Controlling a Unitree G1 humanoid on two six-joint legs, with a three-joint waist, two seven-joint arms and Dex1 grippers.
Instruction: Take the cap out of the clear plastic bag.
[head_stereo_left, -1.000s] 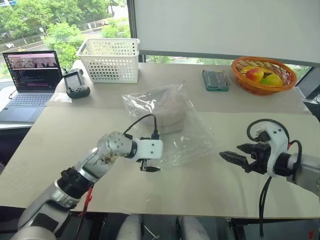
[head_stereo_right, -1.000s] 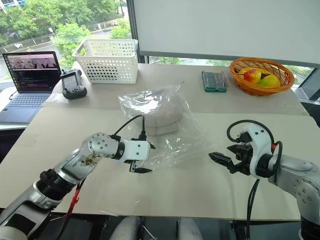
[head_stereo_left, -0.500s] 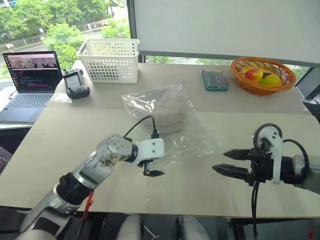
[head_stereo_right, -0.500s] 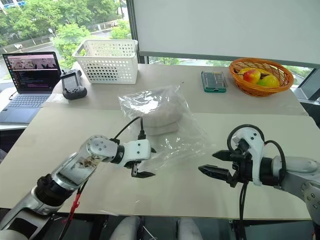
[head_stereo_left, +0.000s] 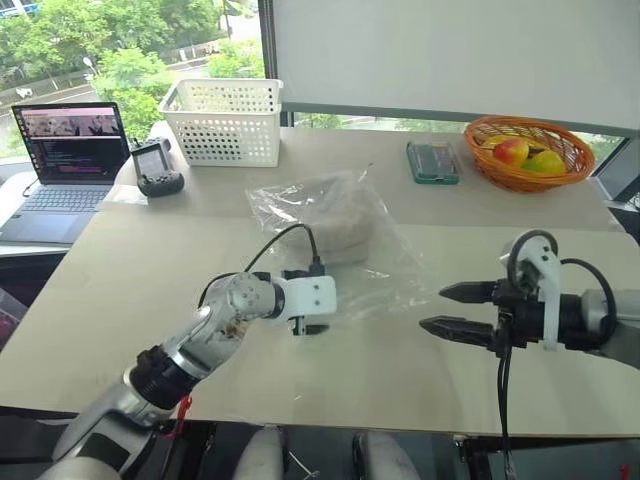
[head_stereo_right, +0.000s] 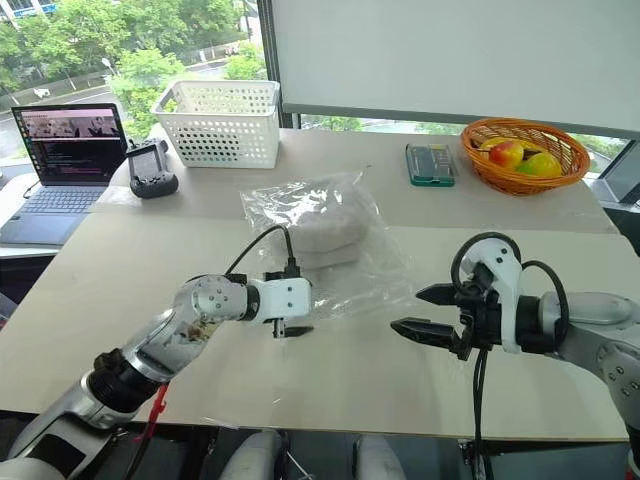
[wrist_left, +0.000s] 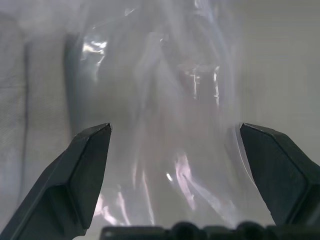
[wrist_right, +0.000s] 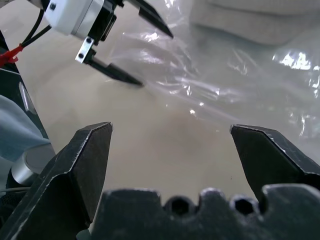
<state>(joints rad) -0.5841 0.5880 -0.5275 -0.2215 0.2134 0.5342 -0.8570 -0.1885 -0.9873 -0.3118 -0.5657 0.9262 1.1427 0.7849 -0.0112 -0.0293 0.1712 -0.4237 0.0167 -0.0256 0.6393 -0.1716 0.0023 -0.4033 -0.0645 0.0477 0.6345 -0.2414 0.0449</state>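
Observation:
The clear plastic bag (head_stereo_left: 385, 272) lies flat in the middle of the table, with the pale beige-grey cap (head_stereo_left: 337, 218) inside its far half. My left gripper (head_stereo_left: 314, 327) is open and low at the bag's near left edge. In the left wrist view crinkled plastic (wrist_left: 165, 100) lies between its black fingers (wrist_left: 75, 185). My right gripper (head_stereo_left: 432, 308) is open and empty, hovering just right of the bag's near right corner and pointing left at it. The right wrist view looks past the bag (wrist_right: 225, 75) to the left gripper (wrist_right: 156, 60) and the cap (wrist_right: 260, 20).
Along the far side stand a white perforated basket (head_stereo_left: 222, 120), a black controller (head_stereo_left: 158, 168), a green box (head_stereo_left: 432, 161) and an orange basket (head_stereo_left: 528, 172) of fruit. An open laptop (head_stereo_left: 65, 150) sits far left. The table's near edge (head_stereo_left: 380, 430) runs just below both grippers.
My left wrist has turned, bringing its fingers in at the bag's near edge. My right gripper has rolled and shifted slightly left toward the bag. Both stay open; bag and cap have not moved.

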